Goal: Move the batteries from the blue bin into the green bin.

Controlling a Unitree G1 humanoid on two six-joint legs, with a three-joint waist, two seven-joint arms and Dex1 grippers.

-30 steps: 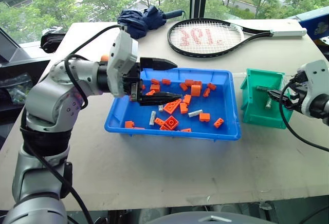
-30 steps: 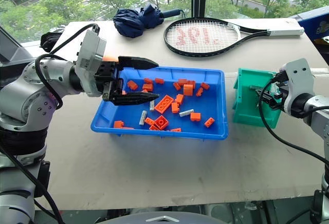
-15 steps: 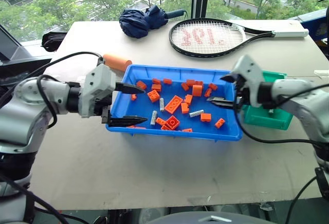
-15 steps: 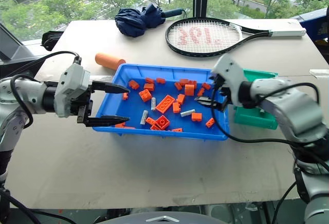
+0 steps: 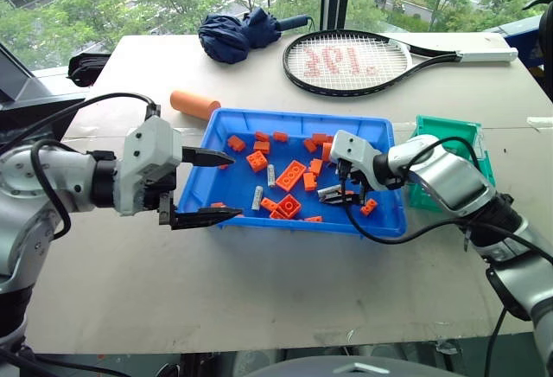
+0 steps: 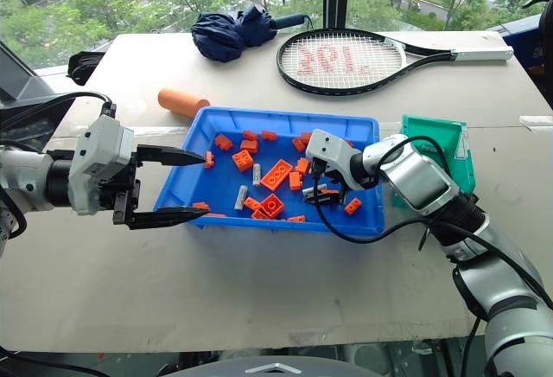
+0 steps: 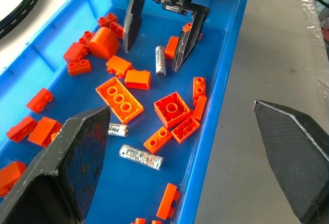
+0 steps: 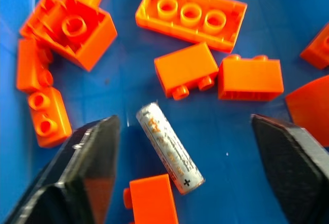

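The blue bin [image 5: 294, 118] sits mid-table, holding orange bricks [image 5: 291, 174] and loose batteries [image 5: 271, 175]. My right gripper [image 5: 333, 194] reaches down into its right half, open, with its fingers on either side of one battery [image 8: 169, 148] that lies flat on the floor of the bin; there are gaps on both sides. Two more batteries [image 7: 141, 156] lie near the bin's front left. My left gripper [image 5: 236, 187] hangs open and empty at the bin's left rim. The green bin [image 5: 445, 128] stands to the right of the blue one, partly hidden behind my right arm.
An orange cylinder [image 5: 200, 104] lies on the table just behind the blue bin's left corner. A tennis racket [image 5: 363, 61] and a folded navy umbrella [image 5: 238, 33] lie farther back. The table's front edge runs well in front of the bin.
My right gripper has swung left from the green bin into the blue bin and sunk over a battery. My left gripper has drawn back out of the bin to its left rim.
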